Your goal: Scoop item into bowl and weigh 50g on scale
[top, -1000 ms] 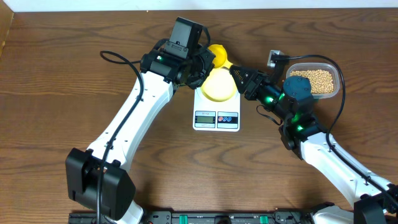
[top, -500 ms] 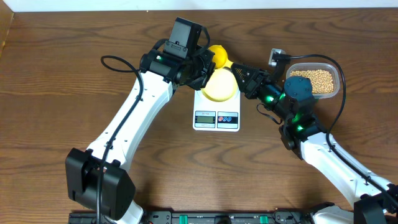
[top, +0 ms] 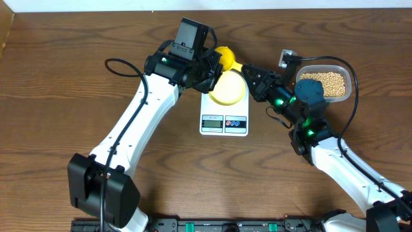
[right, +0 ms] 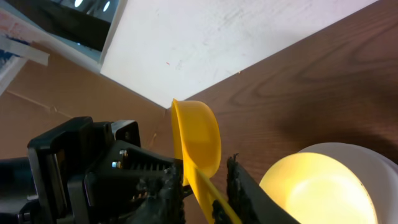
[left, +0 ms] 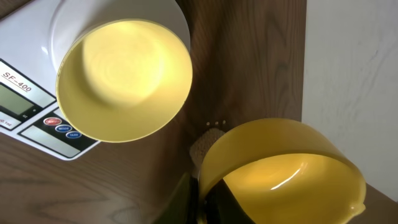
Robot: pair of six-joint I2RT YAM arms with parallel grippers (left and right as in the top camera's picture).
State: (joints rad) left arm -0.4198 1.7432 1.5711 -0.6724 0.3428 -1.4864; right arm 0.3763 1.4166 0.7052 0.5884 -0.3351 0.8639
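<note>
Table [top: 64, 77]: brown wood, carrying everything below.

Left arm [top: 138, 119]: reaching in from the near left, wrist ending at the far left corner of the scale. Right arm [top: 335, 151]: reaching in from the near right, wrist lying between scale and tub.

Scale [top: 224, 122]: white, sitting flat at mid-table, display and buttons facing the robot's side.

Tub [top: 345, 82]: clear plastic, standing to the right of the scale, apart from it, just beside the right wrist.

Bowl [top: 228, 89]: pale yellow, sitting upright on the far half of the scale, its inside showing plain yellow in the left wrist view.

Scoop [top: 224, 57]: bright yellow, hanging just beyond the bowl's far rim, cup toward the left arm, handle running toward the right arm.

Left gripper [left: 198, 199]: closed; the wall of the scoop's cup is sitting at its fingertips, so it appears to be pinching the scoop.

Right gripper [right: 202, 186]: fingers standing on either side of the scoop handle; firm contact cannot be told from the wrist view.

Beans [top: 325, 82]: small, tan, lying in the tub.
</note>
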